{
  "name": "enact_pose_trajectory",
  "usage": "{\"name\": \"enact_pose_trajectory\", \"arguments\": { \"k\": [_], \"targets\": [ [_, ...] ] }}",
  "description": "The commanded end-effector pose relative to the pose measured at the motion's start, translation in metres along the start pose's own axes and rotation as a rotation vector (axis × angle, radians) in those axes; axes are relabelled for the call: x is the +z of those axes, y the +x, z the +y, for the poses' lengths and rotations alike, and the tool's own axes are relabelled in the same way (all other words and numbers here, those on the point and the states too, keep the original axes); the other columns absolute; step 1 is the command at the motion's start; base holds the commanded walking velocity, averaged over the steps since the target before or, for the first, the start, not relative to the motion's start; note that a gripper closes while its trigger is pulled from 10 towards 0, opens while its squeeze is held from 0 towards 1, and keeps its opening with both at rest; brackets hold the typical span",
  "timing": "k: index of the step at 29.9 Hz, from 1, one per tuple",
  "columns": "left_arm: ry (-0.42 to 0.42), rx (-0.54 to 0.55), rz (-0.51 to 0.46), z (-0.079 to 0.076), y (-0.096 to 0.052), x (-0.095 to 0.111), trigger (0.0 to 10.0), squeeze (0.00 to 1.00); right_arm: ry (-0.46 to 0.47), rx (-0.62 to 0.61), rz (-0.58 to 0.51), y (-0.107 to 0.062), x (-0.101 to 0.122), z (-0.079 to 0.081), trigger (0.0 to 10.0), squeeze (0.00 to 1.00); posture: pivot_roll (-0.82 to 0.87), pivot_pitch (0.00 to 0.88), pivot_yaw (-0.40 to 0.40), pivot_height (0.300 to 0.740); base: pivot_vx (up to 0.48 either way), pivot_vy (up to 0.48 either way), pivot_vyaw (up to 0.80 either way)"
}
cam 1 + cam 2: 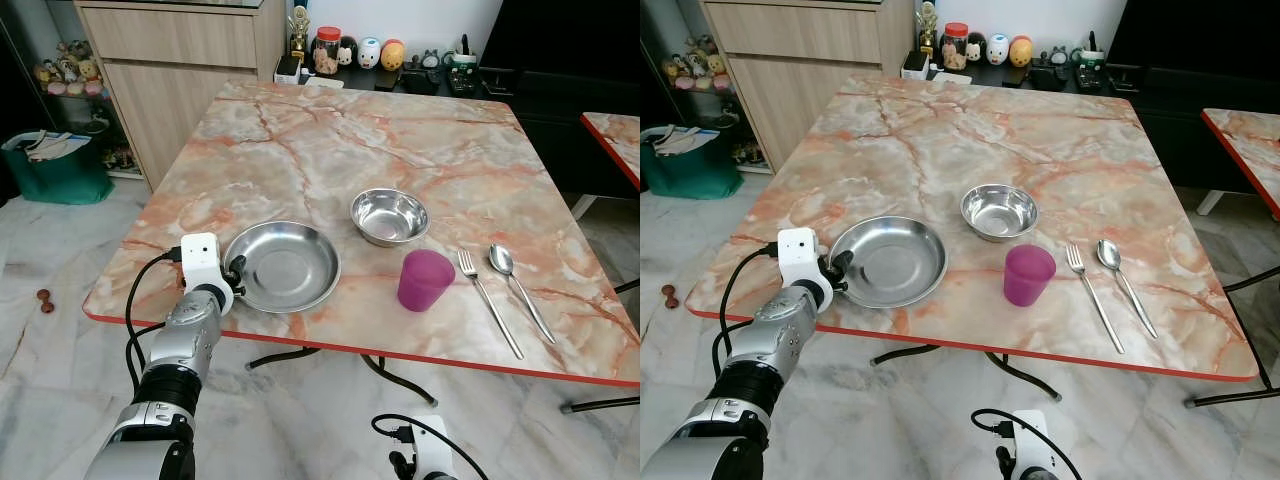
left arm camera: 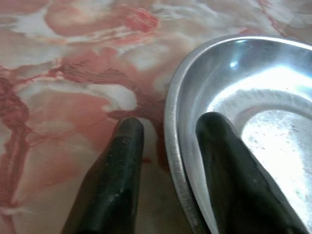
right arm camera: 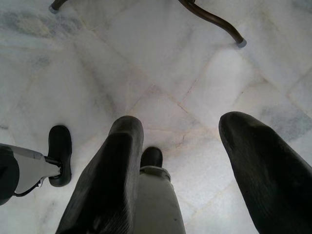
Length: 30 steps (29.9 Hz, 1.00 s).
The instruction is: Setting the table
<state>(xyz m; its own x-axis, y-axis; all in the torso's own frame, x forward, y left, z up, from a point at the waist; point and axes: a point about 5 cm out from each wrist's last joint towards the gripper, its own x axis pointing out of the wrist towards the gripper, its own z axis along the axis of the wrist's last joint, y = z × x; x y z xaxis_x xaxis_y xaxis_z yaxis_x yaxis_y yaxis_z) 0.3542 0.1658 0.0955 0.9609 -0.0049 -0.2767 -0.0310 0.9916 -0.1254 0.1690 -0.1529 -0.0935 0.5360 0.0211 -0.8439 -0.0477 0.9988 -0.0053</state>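
Note:
A round steel plate [image 1: 283,265] lies near the front edge of the marble table [image 1: 400,130]. My left gripper [image 2: 170,124] is at the plate's left rim [image 2: 173,146], open. One finger [image 2: 219,146] rests inside the plate and the other finger [image 2: 122,151] is outside on the tabletop. A steel bowl [image 1: 389,215] stands behind the plate to the right. A purple cup [image 1: 425,279] stands in front of the bowl, with a fork [image 1: 488,301] and a spoon [image 1: 518,285] to its right. My right gripper [image 3: 181,122] hangs open, low over the floor.
A wooden cabinet [image 1: 180,60] and a green bag [image 1: 55,165] stand at the back left. Jars and figurines [image 1: 360,50] line a shelf beyond the table. A second table's corner [image 1: 615,140] is at the right. Curved table legs [image 3: 209,19] stand on the marble floor.

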Motion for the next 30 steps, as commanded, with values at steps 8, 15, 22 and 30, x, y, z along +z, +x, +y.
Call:
{"name": "enact_pose_trajectory", "arguments": {
  "k": [8, 15, 22, 30],
  "targets": [
    [-0.001, 0.006, 0.037, 0.0012, 0.0005, -0.0046, 9.8, 0.0, -0.015, 0.0, -0.004, 0.0004, 0.003, -0.0018, 10.0, 0.0, 0.1, 0.0, -0.065, 0.74, 0.0, 0.0, 0.0],
    [0.002, 0.004, 0.03, 0.0015, 0.0007, -0.0029, 0.0, 0.0, -0.018, 0.001, -0.003, 0.0004, 0.0028, -0.0017, 10.0, 0.0, 0.1, 0.0, -0.066, 0.74, 0.0, 0.0, 0.0],
    [0.009, -0.003, 0.03, 0.001, 0.0, -0.0036, 0.0, 0.0, -0.02, 0.003, -0.002, 0.0004, 0.0025, -0.0015, 10.0, 0.0, 0.1, 0.0, -0.066, 0.74, 0.0, 0.0, 0.0],
    [0.004, -0.006, 0.032, -0.0002, -0.001, -0.0054, 0.0, 0.0, -0.02, 0.003, -0.001, 0.0003, 0.0021, -0.0013, 10.0, 0.0, 0.1, 0.0, -0.065, 0.74, 0.0, 0.0, 0.0]
  ]
}}
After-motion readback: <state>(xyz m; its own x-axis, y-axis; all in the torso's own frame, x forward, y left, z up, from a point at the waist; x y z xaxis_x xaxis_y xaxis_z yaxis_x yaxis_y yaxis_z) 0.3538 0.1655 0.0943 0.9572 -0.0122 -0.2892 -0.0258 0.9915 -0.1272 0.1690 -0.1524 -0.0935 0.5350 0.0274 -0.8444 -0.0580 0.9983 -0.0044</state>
